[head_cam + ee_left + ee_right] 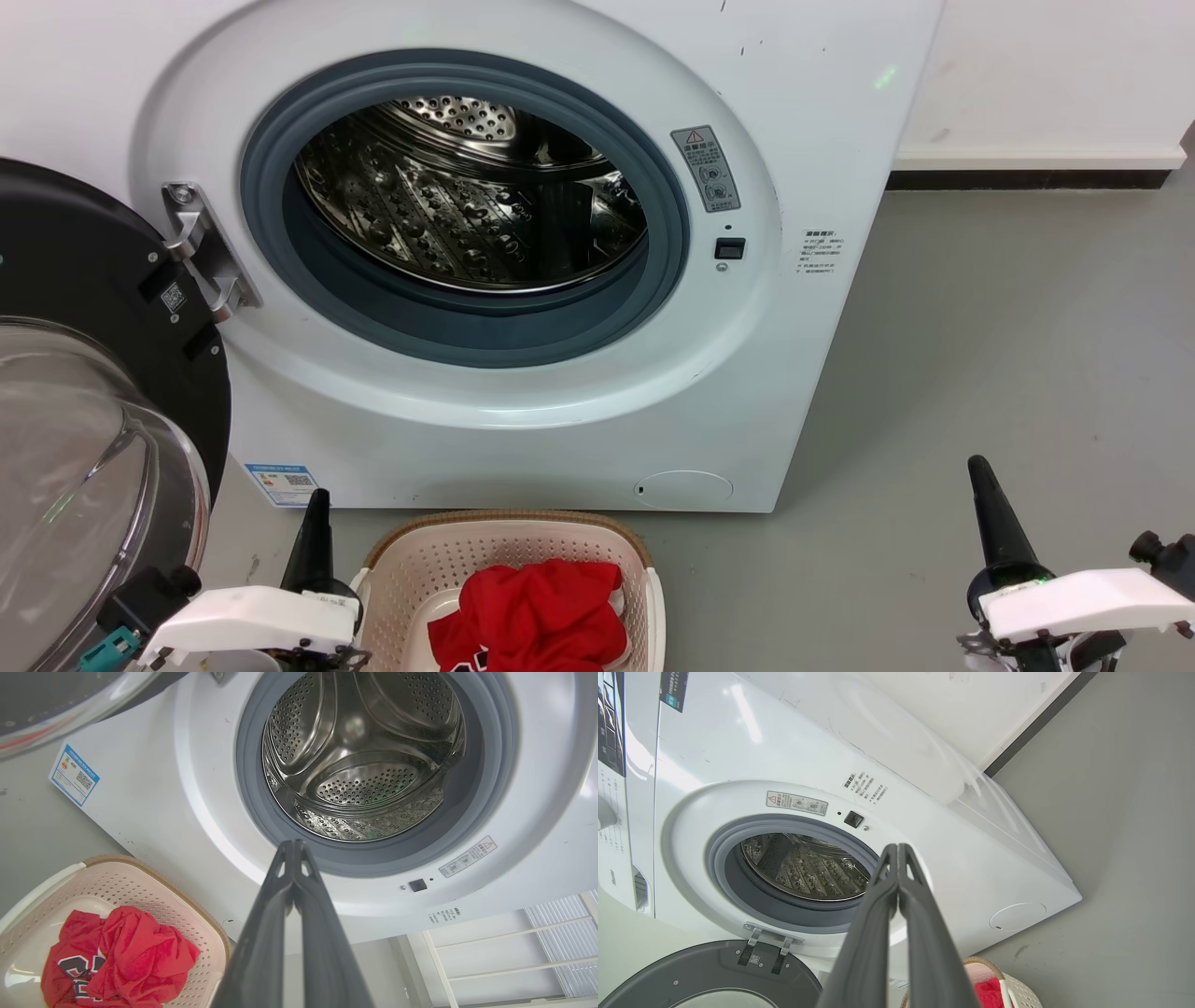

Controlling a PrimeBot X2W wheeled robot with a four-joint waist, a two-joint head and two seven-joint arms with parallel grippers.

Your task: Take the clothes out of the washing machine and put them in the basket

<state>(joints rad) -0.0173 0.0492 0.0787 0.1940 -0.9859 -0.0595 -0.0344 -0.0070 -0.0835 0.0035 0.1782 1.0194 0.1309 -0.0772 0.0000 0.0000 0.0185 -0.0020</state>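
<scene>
I see my left gripper (317, 509) low at the left, its two dark fingers pressed together along their length and clasping nothing. My right gripper (982, 481) stands well apart on the other side, its fingers likewise clenched on themselves and carrying nothing.

Both point toward the washing machine (523, 420), which stands ahead of them. The left wrist view looks along the closed fingers straight at the grey seal (252, 788) and the perforated steel drum (364, 779). The right wrist view meets the same opening at a slant. The door (93, 271) hangs swung open to the left of my left gripper.

The basket (411, 546) sits on the grey floor (1008, 327) just to the right of my left gripper. It lies between the two grippers, much nearer the left one, close before the machine's front. The clothes (537, 607) lie bunched inside the basket as a red heap, and dark numerals (77, 967) edged in white show on one fold. A blue label (280, 483) on the machine's lower front lies just beyond the left gripper's tip.
</scene>
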